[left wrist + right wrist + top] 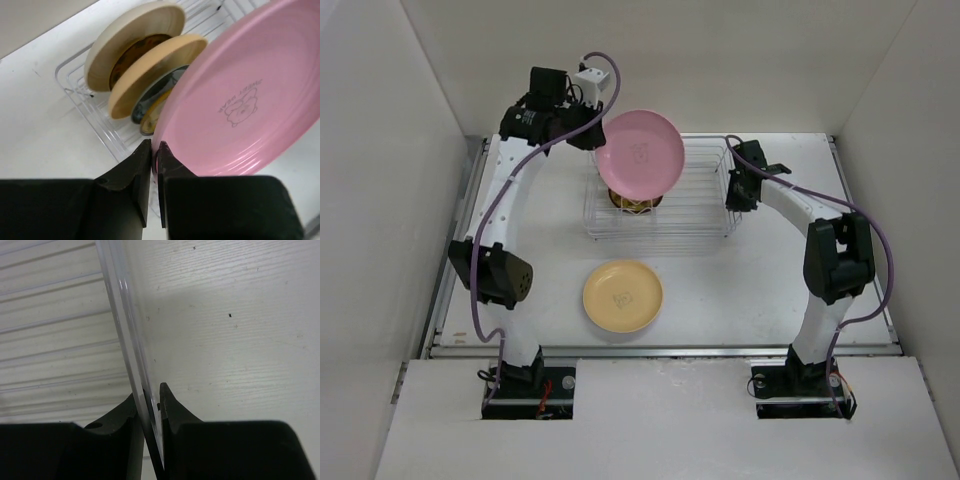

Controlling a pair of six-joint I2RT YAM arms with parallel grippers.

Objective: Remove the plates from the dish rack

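White walls (380, 200) enclose a white desk (770, 290) on three sides.

Top view: the dish rack (700, 212) stands at the far middle of the desk. One yellow plate (623, 296) lies flat on the near desk, well apart from the rack, so it counts as unloaded. The left claw (597, 140) holds a pink plate (641, 152) by its edge, lifted above the rack's left part. The right claw (731, 195) sits at the rack's right rim. Open desk lies to the right of the yellow plate and along both sides of the rack.

Left wrist view: both fingers pinch the pink plate's rim, with almost no gap between them. Beneath it, a cream plate (132, 45), a tan plate (155, 75) and smaller patterned plates (152, 102) stand upright in the rack. Their exact number cannot be told. By this count the task is well past halfway.

Right wrist view: the claw is narrowed onto the rack's thin wire rim, probably to steady it. Bare desk lies beyond the rim.
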